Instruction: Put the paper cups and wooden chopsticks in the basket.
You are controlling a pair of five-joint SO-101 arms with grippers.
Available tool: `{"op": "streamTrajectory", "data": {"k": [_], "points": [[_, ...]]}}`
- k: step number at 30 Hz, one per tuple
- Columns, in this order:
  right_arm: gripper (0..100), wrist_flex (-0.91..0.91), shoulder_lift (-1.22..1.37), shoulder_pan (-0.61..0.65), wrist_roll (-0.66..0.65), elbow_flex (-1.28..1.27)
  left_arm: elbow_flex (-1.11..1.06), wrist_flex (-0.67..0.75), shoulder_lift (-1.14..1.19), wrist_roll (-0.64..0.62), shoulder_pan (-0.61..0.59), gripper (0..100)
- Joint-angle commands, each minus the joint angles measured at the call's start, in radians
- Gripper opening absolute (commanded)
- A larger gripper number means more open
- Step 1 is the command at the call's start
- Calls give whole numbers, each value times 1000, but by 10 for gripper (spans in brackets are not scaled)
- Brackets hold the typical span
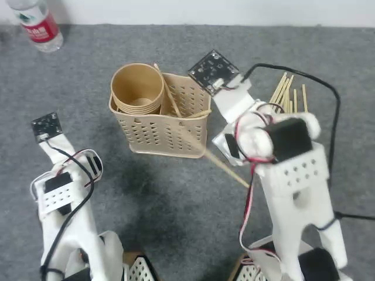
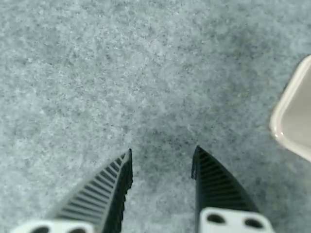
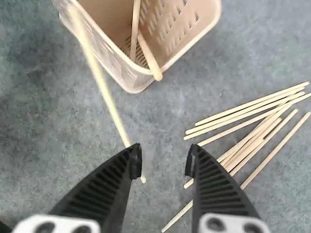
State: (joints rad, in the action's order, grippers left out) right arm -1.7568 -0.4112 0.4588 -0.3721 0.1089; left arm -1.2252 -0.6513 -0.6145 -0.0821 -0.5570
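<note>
Left gripper (image 2: pixel 163 155): jaws apart, holding nothing, over grey carpet (image 2: pixel 146 73). Basket (image 1: pixel 158 137) mid-table. Stacked paper cups (image 1: pixel 137 88) stand in its left end, with two chopsticks (image 1: pixel 170 96) inside beside them. One chopstick (image 3: pixel 97 73) slants from the basket wall to the carpet (lower tip just beside a right finger). Right gripper (image 3: pixel 163 153): open, empty. Loose chopsticks (image 3: pixel 252 119) lie on the carpet right of the basket.

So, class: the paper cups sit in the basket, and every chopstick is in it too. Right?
Not quite. The paper cups do sit in the basket, but a bunch of loose chopsticks lies on the table beside it, as the right wrist view shows.
</note>
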Motion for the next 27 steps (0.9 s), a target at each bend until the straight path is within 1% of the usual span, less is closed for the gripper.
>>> {"op": "streamTrajectory", "data": {"k": [1,4,6,9,12,15,18,27], "points": [[147,-36,2,-2,5,46,2,20,-8,-2,5,192],[147,-35,12,-53,5,-2,1,20,-8,-2,5,192],[147,-30,21,-76,0,-83,1,20,-8,-2,5,192],[147,-15,28,-45,-72,-255,1,20,-8,-2,5,192],[145,99,2,18,-117,-443,1,20,-8,-2,5,192],[147,263,-44,71,-127,-608,1,20,-8,-2,3,192],[147,375,-71,111,-198,-741,1,20,-8,-3,0,192],[144,621,-81,125,-275,-1003,5,20,-8,-8,-2,192]]}}
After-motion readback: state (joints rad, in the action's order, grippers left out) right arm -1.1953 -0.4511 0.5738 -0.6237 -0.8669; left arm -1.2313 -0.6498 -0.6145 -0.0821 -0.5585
